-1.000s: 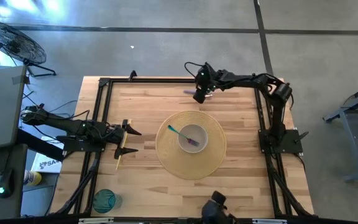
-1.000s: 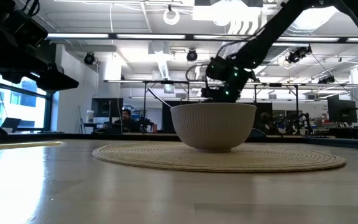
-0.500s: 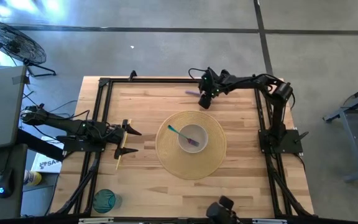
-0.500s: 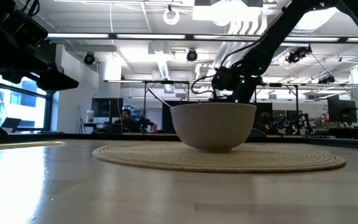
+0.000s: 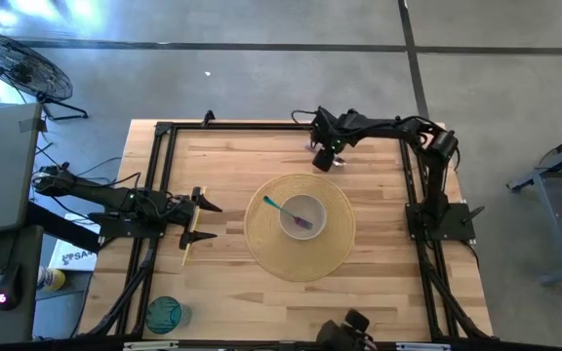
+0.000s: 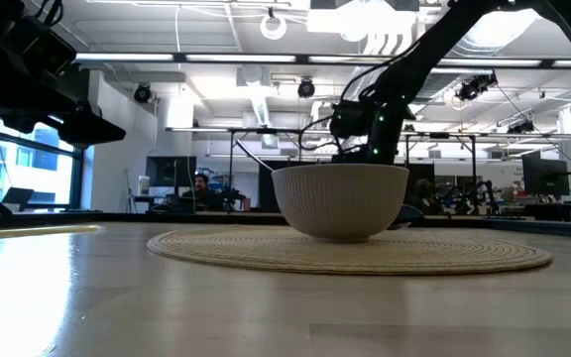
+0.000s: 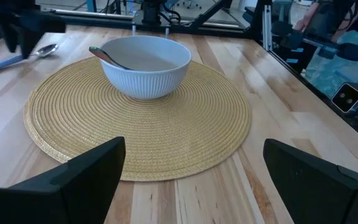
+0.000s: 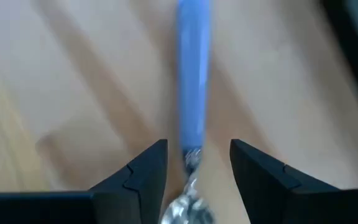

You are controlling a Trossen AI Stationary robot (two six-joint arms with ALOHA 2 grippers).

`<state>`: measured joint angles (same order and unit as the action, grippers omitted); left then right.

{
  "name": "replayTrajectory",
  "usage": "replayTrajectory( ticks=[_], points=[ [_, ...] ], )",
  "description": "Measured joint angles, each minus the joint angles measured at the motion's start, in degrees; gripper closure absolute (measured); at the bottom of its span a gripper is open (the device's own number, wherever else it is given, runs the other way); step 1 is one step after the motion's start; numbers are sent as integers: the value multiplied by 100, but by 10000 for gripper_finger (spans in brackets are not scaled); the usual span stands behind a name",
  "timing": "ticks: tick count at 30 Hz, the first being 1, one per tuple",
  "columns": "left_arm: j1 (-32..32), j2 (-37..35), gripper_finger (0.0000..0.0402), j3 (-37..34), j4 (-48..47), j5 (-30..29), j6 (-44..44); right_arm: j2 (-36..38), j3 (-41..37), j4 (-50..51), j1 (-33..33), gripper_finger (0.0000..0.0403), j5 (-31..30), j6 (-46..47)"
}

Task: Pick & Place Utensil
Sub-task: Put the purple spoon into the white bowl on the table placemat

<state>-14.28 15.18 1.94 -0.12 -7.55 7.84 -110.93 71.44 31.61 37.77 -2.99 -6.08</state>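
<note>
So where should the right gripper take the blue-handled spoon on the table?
From straight above, on the blue handle near the neck. The spoon lies flat on the wood and runs between the open right gripper, so the fingers can close across its narrow width.

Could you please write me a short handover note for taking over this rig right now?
Right gripper: open, low over the far side of the table, its fingers either side of the blue-handled spoon, which lies flat on the wood; not gripped yet.
Left gripper: open, waiting at the table's left edge, beside the mat.
White bowl sits at the centre of the round woven mat and already holds one teal-handled utensil.
Done: one utensil is in the bowl.
Left: close on the blue-handled spoon, lift it, and presumably place it in the bowl too.
</note>
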Motion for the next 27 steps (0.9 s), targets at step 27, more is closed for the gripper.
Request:
replayTrajectory(
  ticks=[27],
  points=[
    [0, 1, 24, 1, 0, 2, 0, -275, 7, -299, 8, 274, 4, 613]
  ],
)
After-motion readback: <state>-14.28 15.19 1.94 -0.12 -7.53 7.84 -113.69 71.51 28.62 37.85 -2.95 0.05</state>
